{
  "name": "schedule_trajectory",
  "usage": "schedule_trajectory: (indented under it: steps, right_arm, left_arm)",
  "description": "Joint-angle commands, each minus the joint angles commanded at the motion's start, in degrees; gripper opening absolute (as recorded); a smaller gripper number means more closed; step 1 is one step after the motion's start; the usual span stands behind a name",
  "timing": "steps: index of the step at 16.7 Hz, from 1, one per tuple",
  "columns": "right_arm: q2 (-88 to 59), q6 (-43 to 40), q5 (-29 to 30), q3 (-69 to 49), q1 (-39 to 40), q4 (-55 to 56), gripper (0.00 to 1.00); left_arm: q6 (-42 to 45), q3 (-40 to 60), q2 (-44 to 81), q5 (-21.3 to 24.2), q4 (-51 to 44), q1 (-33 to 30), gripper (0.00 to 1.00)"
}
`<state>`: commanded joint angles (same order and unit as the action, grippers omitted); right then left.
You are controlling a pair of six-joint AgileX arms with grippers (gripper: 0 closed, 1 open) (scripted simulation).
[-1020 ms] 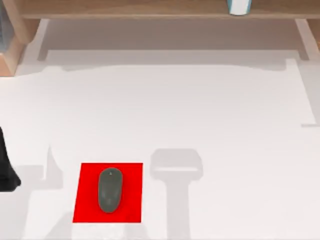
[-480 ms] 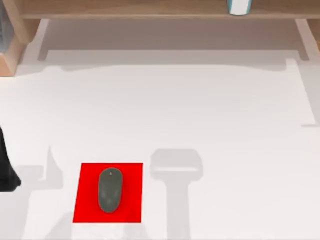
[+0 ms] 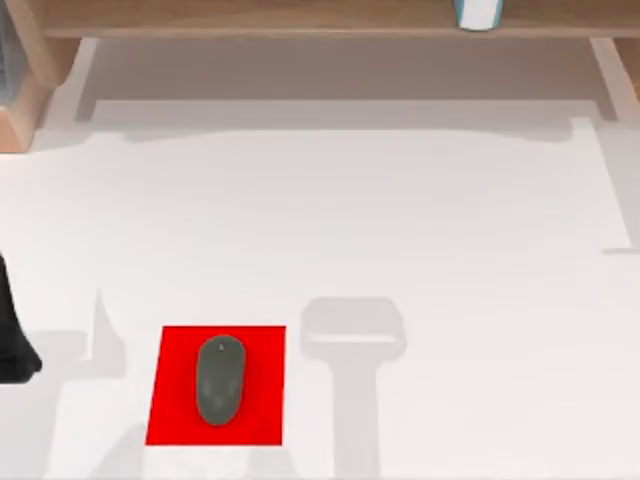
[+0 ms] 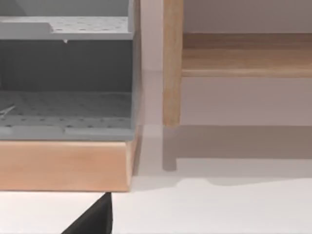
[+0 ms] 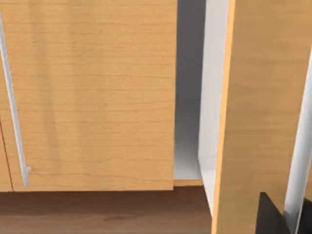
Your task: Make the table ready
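The desk is a broad, plain white, matte top spanning the top view. A light-brown wooden shelf runs along its far edge, carrying a white cup. Near the front left lies a red mat with a grey computer mouse on it. The left arm sits at the left edge; whether its gripper is released or clenched I cannot tell.

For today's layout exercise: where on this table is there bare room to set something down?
The table is bare between the shelf and the red mat, and along its whole right side. The near-left corner is crowded: mouse on mat, left arm beside.
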<state>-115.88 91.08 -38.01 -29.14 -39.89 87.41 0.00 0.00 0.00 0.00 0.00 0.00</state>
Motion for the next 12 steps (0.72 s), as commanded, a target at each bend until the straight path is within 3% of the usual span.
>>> schedule_trajectory:
  steps: [6, 12]
  right_arm:
    - [-0.96, -0.73, 0.69, -0.85, 0.37, -1.04, 0.00]
    - [-4.88, -0.70, 5.91, -10.75, 5.67, -6.93, 0.00]
  left_arm:
    - [0.00, 0.00, 0.00, 0.00, 0.00, 0.00, 1.00]
    - [0.00, 0.00, 0.00, 0.00, 0.00, 0.00, 1.00]
